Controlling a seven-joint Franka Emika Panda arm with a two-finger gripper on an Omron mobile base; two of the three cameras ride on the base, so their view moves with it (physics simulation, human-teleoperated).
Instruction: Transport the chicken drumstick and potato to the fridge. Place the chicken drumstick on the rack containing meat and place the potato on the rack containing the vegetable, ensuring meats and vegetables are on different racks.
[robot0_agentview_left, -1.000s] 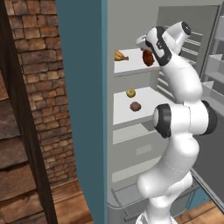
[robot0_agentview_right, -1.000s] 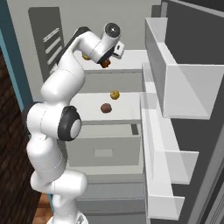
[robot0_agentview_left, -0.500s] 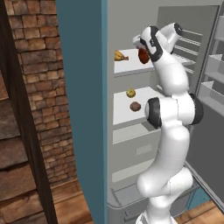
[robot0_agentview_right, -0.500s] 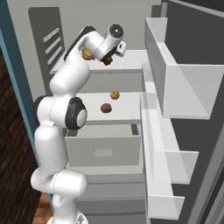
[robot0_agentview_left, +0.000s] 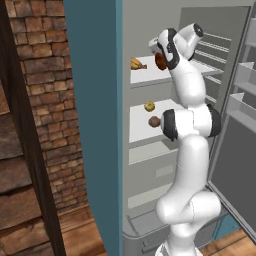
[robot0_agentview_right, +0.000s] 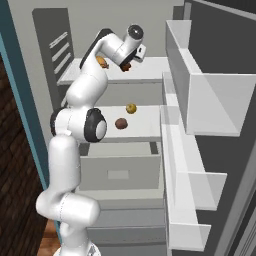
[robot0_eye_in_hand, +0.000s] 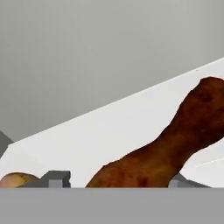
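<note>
The fridge is seen with its door swung open, its pale interior holding two white shelves and a drawer below them. On the rack containing meat, the upper shelf, the meat is found lying toward the left side, an orange-yellow piece with a tapered end. The gripper is held just over this same shelf, and the chicken drumstick is seen between its fingers, which stand apart on either side of the dark reddish-brown piece. Whether the drumstick is still pinched or already let go cannot be told, nor whether it rests on the shelf surface. In the left base view the drumstick is seen as a dark lump beside the meat, near but apart from it. On the lower shelf two things are kept: the vegetable, a small yellow knobbly lump, and the potato, a round brown lump lying just in front of it, close but not touching.
</note>
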